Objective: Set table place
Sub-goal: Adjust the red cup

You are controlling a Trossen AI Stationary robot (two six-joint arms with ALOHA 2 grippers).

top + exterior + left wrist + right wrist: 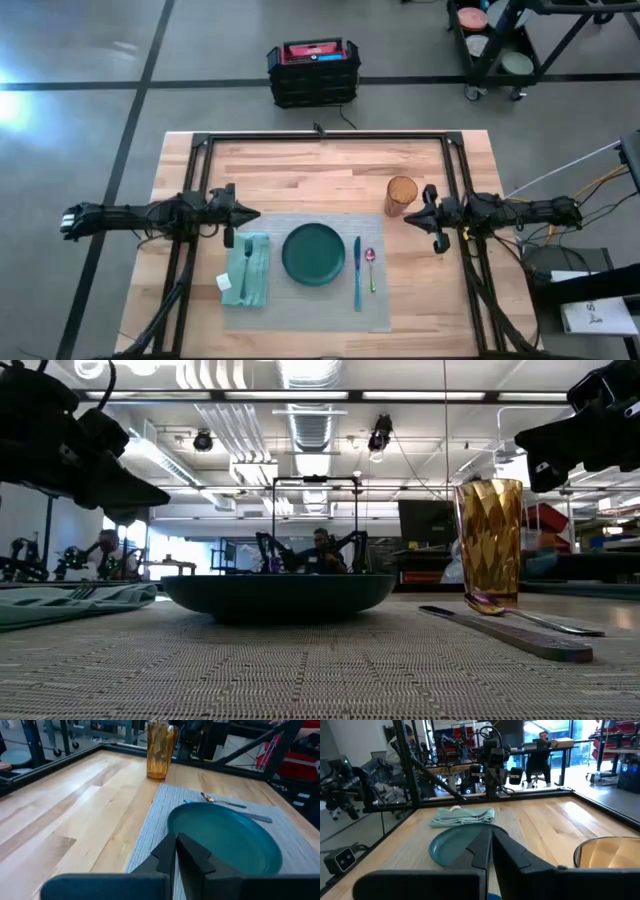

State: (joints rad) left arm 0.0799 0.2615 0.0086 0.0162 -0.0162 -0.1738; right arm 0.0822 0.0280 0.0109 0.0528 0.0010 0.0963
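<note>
**Over the set place, both my grippers clenched on nothing**

At the centre of the high view lies the place (305, 268), a flat grey woven rectangular placemat, on the table (330, 170) of light wooden planks with its black rail frame. On the mat's middle sits a round dark green plate (313, 253). Left of the plate lies a folded light teal cloth napkin (247, 271) with a fork (245, 262) on top. Right of the plate a blue-handled knife (357, 272) lies lengthwise, and just beyond it a small spoon (371, 268). An amber faceted glass tumbler (401, 195) stands upright on the bare wood just past the mat's upper right corner.

My left gripper (252, 214) hangs above the mat's upper left edge, fingers pressed together and holding nothing; my left wrist view shows them closed with the plate ahead. My right gripper (411, 217) hovers just below the tumbler in the high view, clenched too and empty-handed.

In the low view, people sit at benches far behind the table.
</note>
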